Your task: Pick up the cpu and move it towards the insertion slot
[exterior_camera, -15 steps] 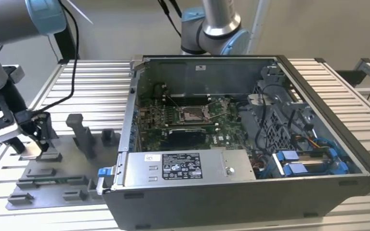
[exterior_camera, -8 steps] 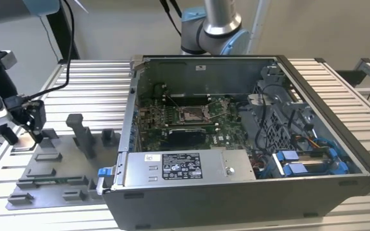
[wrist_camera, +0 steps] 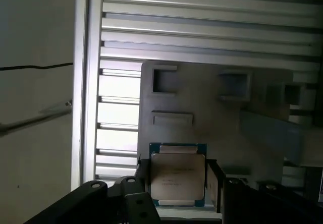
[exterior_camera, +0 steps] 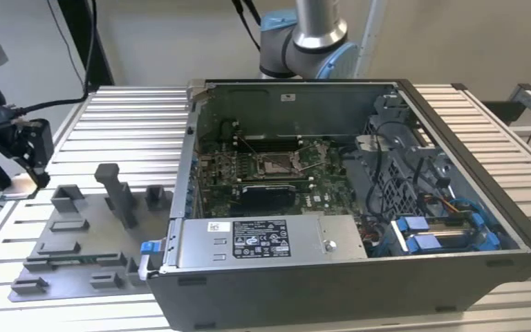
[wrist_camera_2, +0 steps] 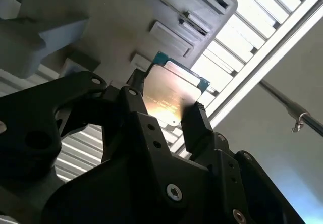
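Observation:
My gripper (exterior_camera: 14,177) hangs at the exterior view's far left, over the edge of the ribbed table, shut on the cpu (exterior_camera: 19,185). In both wrist views the cpu (wrist_camera_2: 169,90) (wrist_camera: 177,168) is a flat silvery square with a blue-green rim, clamped by its edges between the black fingers (wrist_camera_2: 194,120) (wrist_camera: 214,176) and held clear of the table. The insertion slot (exterior_camera: 279,164), a silver-framed socket with wire levers, lies on the motherboard inside the open computer case, far to the exterior view's right of the gripper.
A grey fixture plate (exterior_camera: 72,257) with upright blocks and pockets lies between the gripper and the case; it also appears below the cpu in both wrist views as fixture plate (wrist_camera: 202,108) (wrist_camera_2: 126,17). Memory slots on the motherboard border the socket.

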Action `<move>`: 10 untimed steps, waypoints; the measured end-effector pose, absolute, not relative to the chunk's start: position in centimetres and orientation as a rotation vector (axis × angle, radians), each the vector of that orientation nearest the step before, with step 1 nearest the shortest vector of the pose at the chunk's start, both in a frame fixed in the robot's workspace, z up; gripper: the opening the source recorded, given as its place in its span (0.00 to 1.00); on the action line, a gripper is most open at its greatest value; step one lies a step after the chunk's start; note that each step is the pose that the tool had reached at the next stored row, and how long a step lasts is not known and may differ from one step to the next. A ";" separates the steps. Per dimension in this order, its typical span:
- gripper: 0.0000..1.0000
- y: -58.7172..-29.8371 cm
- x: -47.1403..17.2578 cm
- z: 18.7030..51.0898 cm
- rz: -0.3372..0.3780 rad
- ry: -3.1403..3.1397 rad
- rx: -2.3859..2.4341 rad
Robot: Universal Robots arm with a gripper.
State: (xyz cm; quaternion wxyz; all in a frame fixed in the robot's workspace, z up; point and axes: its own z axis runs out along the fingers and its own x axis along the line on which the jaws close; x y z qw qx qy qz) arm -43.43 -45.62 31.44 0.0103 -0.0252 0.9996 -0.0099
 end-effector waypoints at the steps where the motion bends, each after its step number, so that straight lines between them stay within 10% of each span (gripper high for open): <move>1: 0.00 -45.6 -43.4 31.9 -0.031 3.120 -0.079; 10: 0.00 -45.6 -43.4 36.0 -0.031 3.120 -0.079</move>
